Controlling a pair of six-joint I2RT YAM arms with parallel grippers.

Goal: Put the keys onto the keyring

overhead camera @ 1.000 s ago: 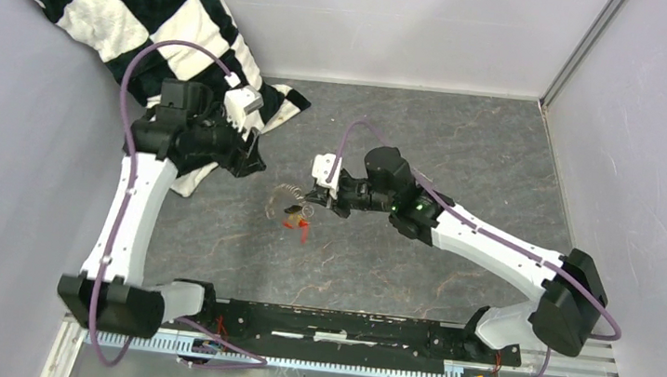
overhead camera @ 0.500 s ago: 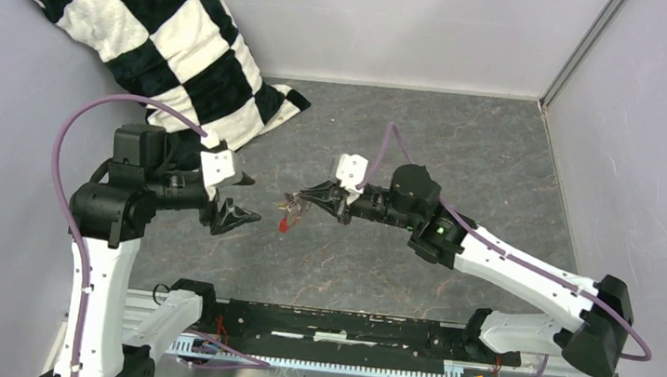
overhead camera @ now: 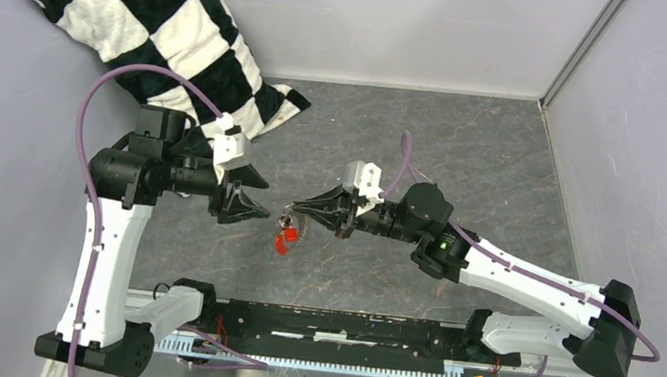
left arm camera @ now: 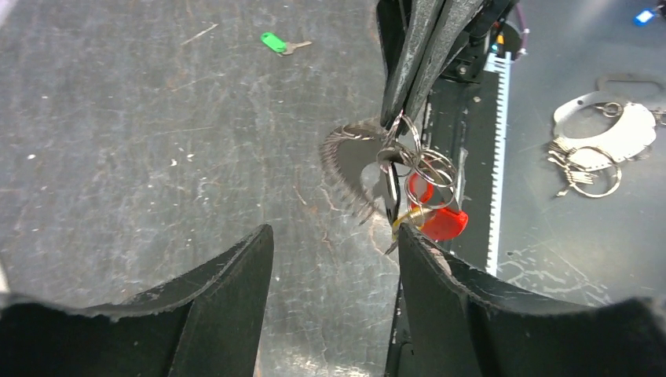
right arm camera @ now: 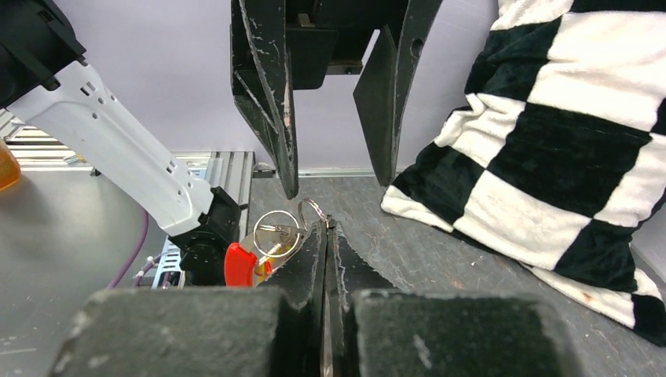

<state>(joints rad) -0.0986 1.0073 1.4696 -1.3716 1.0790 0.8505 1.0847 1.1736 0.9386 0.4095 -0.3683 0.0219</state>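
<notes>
The left fingers have swung closer and, spread, now face the keyring, pinched above the table by the right fingers, red key dangling. A misjudged grab could knock it loose; the green key lies apart.

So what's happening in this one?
The right end effector is shut on the keyring, holding it above the table with a red key hanging from it. The left end effector, open, faces it close by, gripping nothing. A green key lies loose on the table, not yet on the ring.
</notes>
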